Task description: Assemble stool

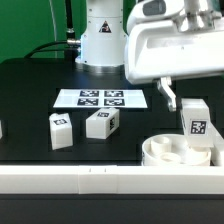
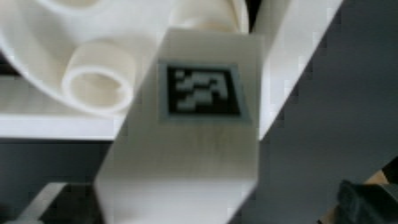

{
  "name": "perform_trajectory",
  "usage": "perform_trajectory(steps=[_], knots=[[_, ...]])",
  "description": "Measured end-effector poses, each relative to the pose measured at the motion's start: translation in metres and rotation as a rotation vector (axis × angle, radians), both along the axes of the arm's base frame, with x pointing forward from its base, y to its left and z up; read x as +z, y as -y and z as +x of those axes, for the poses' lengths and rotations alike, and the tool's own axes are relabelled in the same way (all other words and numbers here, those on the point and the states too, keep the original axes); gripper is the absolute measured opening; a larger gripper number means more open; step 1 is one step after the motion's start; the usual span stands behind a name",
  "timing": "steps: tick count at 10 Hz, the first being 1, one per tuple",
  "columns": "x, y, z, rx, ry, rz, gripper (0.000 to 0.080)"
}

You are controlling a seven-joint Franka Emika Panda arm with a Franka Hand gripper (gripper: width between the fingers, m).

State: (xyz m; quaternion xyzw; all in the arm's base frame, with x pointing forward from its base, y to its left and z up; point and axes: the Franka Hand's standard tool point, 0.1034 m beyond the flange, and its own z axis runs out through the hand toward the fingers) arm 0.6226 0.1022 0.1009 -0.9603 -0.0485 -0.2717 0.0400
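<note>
A white block leg (image 1: 195, 120) with a black-and-white tag stands upright in the round white seat (image 1: 170, 153) at the exterior view's right. My gripper (image 1: 188, 98) hovers over the top of this leg, open. One finger (image 1: 167, 95) shows beside the leg, close against it. In the wrist view the leg (image 2: 187, 150) runs between my gripper's (image 2: 210, 205) dark fingers with a gap only on the right side. The seat (image 2: 45, 40) and a round socket post (image 2: 89, 85) lie beyond it. Two more tagged legs (image 1: 61, 130) (image 1: 102, 122) rest on the black table.
The marker board (image 1: 100, 98) lies flat behind the two loose legs. A long white rail (image 1: 90, 180) runs along the table's front edge. The robot's white base (image 1: 100, 35) stands at the back.
</note>
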Motion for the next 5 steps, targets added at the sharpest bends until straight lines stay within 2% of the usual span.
perform_trajectory(steps=[3, 5], knots=[[0.026, 0.007, 0.006, 0.029, -0.017, -0.022, 0.0648], [0.02, 0.005, 0.001, 0.037, -0.074, -0.022, 0.0648]])
